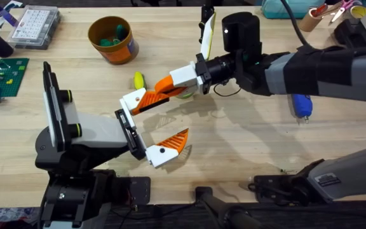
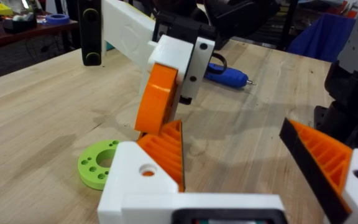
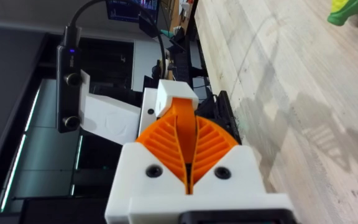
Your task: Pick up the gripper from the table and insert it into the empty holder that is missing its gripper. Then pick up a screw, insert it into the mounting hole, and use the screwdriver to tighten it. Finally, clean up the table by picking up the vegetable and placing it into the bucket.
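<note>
No insertion is under way: the left tool (image 1: 176, 111) stands spread, one orange finger meeting the right tool's orange tip. The right tool (image 1: 159, 86) is shut with nothing between its fingers. No legible writing.

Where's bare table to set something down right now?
Free: the wood right of the orange bucket, toward the far edge, and the stretch below the blue screwdriver. Crowded: the centre, where the right claw meets the left claw.
</note>
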You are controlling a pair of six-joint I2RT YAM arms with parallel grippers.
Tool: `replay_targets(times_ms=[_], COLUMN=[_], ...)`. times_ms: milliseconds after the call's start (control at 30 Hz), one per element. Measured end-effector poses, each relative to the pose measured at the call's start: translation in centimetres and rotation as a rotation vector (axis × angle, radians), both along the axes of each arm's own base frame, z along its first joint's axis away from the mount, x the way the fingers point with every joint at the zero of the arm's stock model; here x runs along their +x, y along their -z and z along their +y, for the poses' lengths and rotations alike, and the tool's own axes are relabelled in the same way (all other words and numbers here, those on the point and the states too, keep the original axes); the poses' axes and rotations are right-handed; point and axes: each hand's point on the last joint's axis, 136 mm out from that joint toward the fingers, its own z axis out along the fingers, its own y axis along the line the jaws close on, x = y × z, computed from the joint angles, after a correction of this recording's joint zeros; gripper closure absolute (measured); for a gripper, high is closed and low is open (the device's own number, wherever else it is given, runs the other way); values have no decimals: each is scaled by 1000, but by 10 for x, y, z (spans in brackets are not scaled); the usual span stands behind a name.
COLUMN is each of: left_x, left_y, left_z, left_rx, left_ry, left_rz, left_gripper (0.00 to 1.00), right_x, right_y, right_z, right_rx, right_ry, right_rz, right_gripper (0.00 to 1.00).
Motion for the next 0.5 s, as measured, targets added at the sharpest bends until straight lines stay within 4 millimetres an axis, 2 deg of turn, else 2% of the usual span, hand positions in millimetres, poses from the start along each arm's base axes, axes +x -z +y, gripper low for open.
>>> replay_targets(times_ms=[500], left_x=[0], left_y=[2], left_z=[0], left_rx=[-1], left_ry=[0], left_rz=[21], left_gripper=[13], right_x=[-1], right_y=[1], right_z=[-1], right_rx=[-5], right_ry=[-4], right_rz=[13], right_gripper=[986])
